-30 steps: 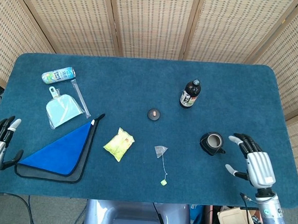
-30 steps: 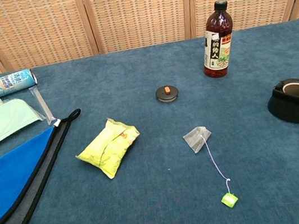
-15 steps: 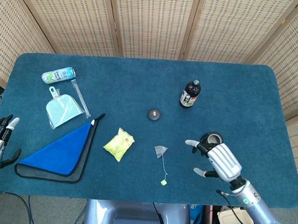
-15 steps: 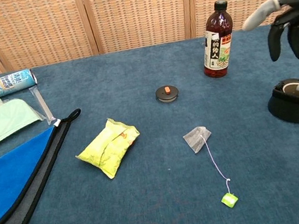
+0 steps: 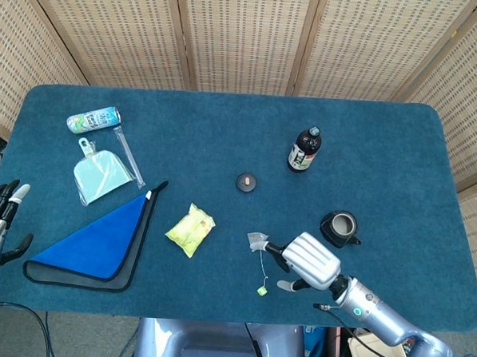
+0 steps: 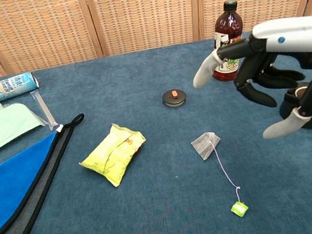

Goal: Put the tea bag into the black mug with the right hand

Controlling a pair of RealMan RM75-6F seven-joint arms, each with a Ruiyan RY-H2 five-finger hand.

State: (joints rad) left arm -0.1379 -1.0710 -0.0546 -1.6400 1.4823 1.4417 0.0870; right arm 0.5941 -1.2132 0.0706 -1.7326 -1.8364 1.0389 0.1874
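Bare table (image 5: pixel 216 297) rings the tea bag (image 6: pixel 206 144); the mug (image 5: pixel 339 228) stands apart, with the bottle (image 5: pixel 304 150) behind

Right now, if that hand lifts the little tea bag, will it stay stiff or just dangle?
Probably dangle. The tea bag looks like a thin, limp pouch, so it should sag and weigh almost nothing. Its string lies loosely curved toward the green tag, which would likely trail and swing below the right hand.

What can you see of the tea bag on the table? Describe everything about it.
The tea bag is a small greyish, translucent pouch lying flat on the blue table. A thin white string runs from it toward the front edge, ending in a small green tag. Nothing touches it; the right hand hovers open just beside it, fingers spread.
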